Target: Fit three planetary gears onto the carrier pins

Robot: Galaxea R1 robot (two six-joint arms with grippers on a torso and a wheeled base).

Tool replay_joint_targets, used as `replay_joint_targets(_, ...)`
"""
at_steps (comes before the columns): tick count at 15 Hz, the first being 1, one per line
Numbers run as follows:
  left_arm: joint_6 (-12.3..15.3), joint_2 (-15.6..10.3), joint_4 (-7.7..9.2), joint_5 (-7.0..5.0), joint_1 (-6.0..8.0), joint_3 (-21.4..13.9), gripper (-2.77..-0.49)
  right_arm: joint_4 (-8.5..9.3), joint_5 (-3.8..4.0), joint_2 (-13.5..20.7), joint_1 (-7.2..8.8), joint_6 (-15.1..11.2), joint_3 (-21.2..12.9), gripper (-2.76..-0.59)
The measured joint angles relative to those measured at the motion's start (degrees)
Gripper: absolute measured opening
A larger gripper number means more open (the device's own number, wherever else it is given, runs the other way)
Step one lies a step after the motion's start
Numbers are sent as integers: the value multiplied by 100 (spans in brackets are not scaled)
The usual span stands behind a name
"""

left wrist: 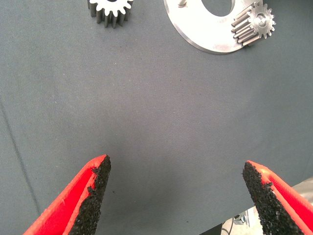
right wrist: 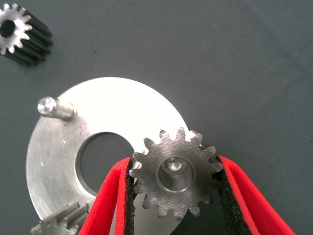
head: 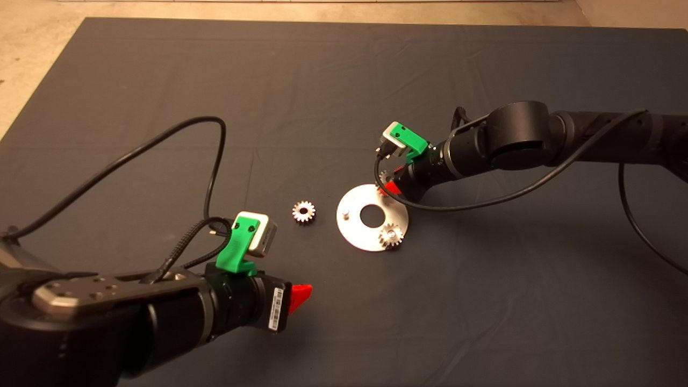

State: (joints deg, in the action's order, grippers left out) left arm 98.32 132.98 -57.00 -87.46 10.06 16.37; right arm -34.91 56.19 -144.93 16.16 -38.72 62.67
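Note:
The round silver disc [head: 355,231] lies mid-mat. One planetary gear [head: 391,235] sits on its near-right pin. The left pin [head: 346,214] is bare. My right gripper [head: 390,184] is shut on a second gear [right wrist: 174,174] at the disc's far-right edge. That pin's tip shows through the gear's bore. A third gear [head: 303,211] lies loose on the mat left of the disc. My left gripper [head: 299,297] is open and empty, nearer the front edge. Its view shows the loose gear [left wrist: 111,10] and the disc [left wrist: 205,29] ahead of its fingers [left wrist: 93,191].
Black cables loop over the mat from both arms, one [head: 215,161] left of the loose gear and one [head: 484,201] right of the disc. The dark mat [head: 344,80] stretches bare behind the disc. Pale floor [head: 32,64] shows past its far-left corner.

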Motion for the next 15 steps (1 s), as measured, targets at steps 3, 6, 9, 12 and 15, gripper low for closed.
replay_joint_targets(3, 0, -8, 0, 0, 2, 0, -135, 0, 123, 17, 0, 13, 2, -241)
replay_joint_targets(6, 0, -15, 0, 0, 0, 0, -135, 0, 186, 20, 0, 13, 2, -242)
replay_joint_targets(9, 0, -15, 0, 0, 0, 0, -135, 0, 188, 13, 0, 13, 2, -242)
replay_joint_targets(12, 0, -15, 0, 0, 0, 0, -135, 0, 175, -2, 0, 15, 2, -241)
replay_joint_targets(15, 0, -15, 0, 0, 2, 0, -135, 0, 169, -18, 0, 16, 2, -242)
